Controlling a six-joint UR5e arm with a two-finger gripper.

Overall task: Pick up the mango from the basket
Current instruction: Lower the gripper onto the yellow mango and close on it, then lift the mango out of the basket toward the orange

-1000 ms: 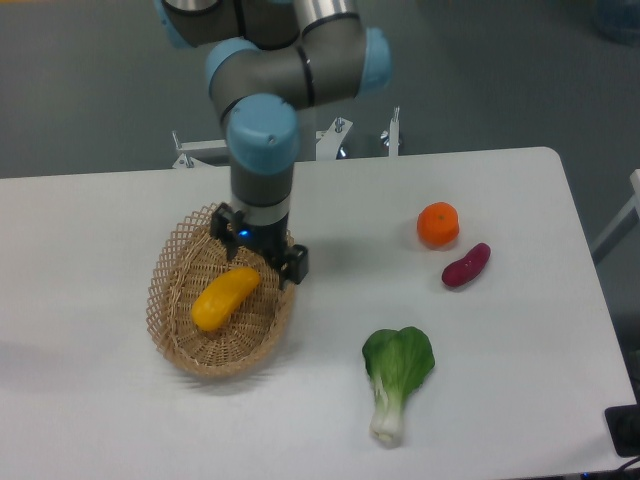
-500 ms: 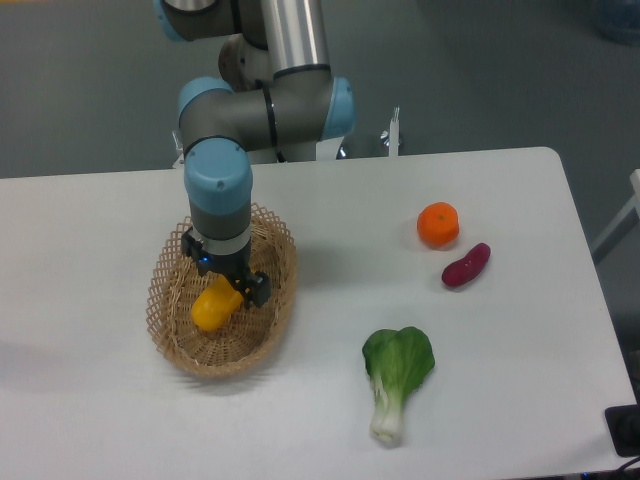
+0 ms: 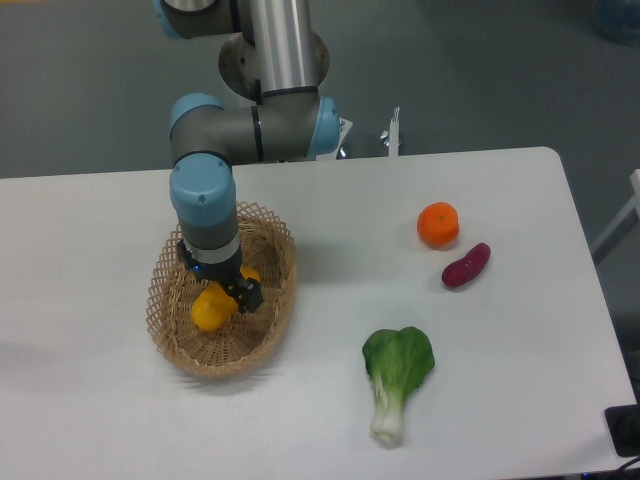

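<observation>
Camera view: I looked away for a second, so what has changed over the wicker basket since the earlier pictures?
The gripper moved left from the basket's right rim and came down over the elongated yellow-orange mango, now covering its middle. It is open and not gripping yet. The mango, the tan woven wicker basket, round orange tangerine, purple sweet potato and leafy green bok choy stayed put.
</observation>
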